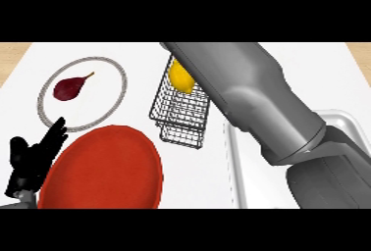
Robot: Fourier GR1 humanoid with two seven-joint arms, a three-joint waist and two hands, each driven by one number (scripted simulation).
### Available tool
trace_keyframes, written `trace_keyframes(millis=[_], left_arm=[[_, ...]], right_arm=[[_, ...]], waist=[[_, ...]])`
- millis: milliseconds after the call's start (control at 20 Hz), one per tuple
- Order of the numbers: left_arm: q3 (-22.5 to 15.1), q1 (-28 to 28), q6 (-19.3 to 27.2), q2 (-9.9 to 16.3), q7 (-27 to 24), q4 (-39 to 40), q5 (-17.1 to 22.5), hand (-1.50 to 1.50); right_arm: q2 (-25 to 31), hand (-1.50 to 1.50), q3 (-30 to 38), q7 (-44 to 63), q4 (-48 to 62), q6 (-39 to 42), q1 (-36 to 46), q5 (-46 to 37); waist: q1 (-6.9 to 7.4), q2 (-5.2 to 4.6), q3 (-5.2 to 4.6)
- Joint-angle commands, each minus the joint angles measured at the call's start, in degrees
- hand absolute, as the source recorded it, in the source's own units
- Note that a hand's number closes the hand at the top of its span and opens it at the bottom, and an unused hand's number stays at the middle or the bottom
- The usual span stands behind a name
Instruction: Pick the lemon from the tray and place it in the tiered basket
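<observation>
The yellow lemon (181,77) lies in the upper tier of the dark wire tiered basket (179,113) at the middle of the counter. My right forearm (253,98) reaches from the lower right across the basket's right side to the view's top edge. It hides part of the lemon, and its hand does not show. The pale tray (342,117) sits at the right, mostly covered by that arm. My left hand (30,159) rests open at the lower left, fingers up, beside the red plate.
A large red plate (101,169) lies at the lower left. Behind it is a white plate with a grey rim (45,93) holding a dark red, pear-shaped fruit (71,87). The counter's wooden edge shows at the far corners.
</observation>
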State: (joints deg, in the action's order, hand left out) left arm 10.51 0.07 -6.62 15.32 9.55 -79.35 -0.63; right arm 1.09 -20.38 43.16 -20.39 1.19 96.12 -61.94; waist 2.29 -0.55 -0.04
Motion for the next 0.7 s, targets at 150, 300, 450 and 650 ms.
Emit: trace_keyframes(millis=[150,300,450,650], left_arm=[[0.8,0.5,-1.4,1.0,0.0,-0.5,0.9,0.0],[2.0,1.0,-2.0,1.6,-1.1,1.4,1.5,0.0],[1.0,0.6,-0.5,0.0,-0.7,1.2,0.4,0.0],[1.9,-1.4,-1.2,0.7,-0.6,2.5,1.2,0.0]], right_arm=[[-1.0,-1.5,7.0,7.5,6.3,6.6,-2.4,6.2],[-1.1,-1.5,7.6,11.5,7.2,11.3,-2.0,7.3],[-1.1,-1.5,9.6,15.3,3.9,6.0,-2.2,8.5],[0.7,-1.5,10.2,10.3,3.1,-1.6,-3.5,6.5]], waist=[[0.15,-0.17,-0.07],[-0.44,0.18,-0.08],[-0.81,0.32,-0.03],[-0.86,0.02,-0.03]])
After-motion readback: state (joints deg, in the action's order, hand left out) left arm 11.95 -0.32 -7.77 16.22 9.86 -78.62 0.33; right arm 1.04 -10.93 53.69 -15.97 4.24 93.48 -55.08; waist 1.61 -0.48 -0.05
